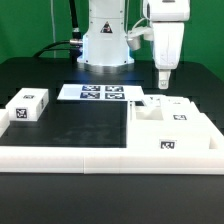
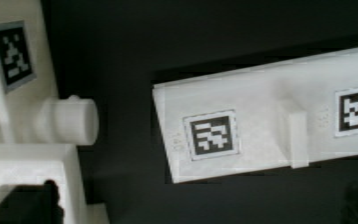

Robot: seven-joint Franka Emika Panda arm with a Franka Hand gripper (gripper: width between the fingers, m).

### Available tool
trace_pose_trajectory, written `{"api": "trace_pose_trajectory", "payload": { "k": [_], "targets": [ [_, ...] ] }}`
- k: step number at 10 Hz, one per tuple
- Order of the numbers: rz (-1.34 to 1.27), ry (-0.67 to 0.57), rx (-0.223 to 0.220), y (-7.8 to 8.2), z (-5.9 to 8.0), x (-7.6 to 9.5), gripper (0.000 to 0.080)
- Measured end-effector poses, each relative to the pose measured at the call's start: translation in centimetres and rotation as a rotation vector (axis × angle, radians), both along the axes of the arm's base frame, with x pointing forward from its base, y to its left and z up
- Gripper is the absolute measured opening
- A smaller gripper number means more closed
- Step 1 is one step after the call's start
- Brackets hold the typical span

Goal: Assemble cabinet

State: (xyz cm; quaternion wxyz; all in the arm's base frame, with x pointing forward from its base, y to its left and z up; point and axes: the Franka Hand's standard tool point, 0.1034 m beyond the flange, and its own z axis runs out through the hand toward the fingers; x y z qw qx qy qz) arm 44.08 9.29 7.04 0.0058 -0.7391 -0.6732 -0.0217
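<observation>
On the black table (image 1: pixel 80 125), the big white cabinet (image 1: pixel 190 130) sits at the right of the exterior view. A small tagged block (image 1: pixel 28 107) lies far left. The pincer (image 1: pixel 163 82) hangs above the cabinet, spread wide, holding nothing.

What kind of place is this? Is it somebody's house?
Probably not a house. It looks like a robot lab bench. A white robot arm stands at a black table, a flat marker board lies near its base, and the white cabinet pieces carry black-and-white square tags.
</observation>
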Motion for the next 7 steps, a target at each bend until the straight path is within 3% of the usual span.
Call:
{"api": "trace_pose_trajectory", "payload": {
  "k": [2, 7],
  "targets": [
    [0.0, 0.002, 0.0, 0.0, -0.1, -0.1, 0.0797],
    [0.045, -0.002, 0.02, 0.9, -1.5, -2.0, 0.0797]
  ]
}}
